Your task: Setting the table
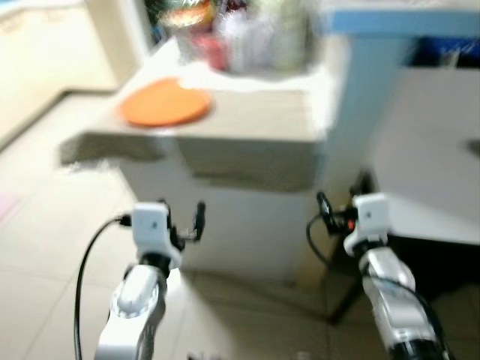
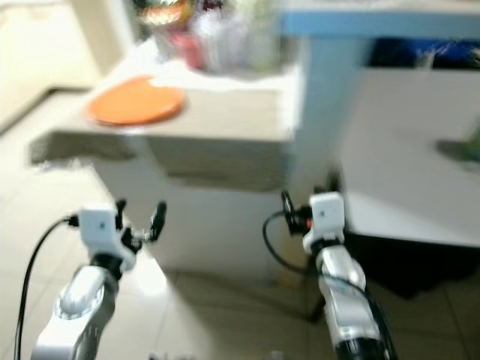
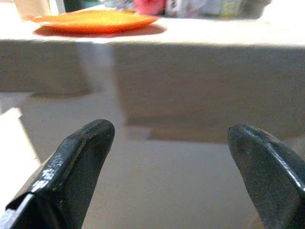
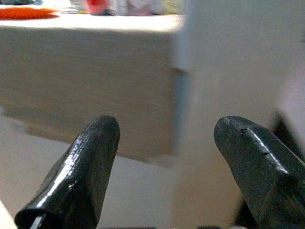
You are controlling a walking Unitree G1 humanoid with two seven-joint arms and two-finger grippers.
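Left eye view, blurred: orange plate [image 1: 164,104] lies on the counter [image 1: 255,120] near its left end, blurred containers [image 1: 240,37] behind it; left tool [image 1: 181,219] and right tool [image 1: 330,214] are raised below the counter edge — both apart from the plate.
Left wrist view: fingers [image 3: 71,167] spread wide, holding nothing; plate on the counter beyond.
Right wrist view: fingers [image 4: 81,167] wide, empty — counter front ahead.

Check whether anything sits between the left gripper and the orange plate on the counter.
Nothing visible lies between them. The left gripper is open, held low in front of the counter, below its edge. The orange plate lies on top near the front corner; blurred containers stand behind it.
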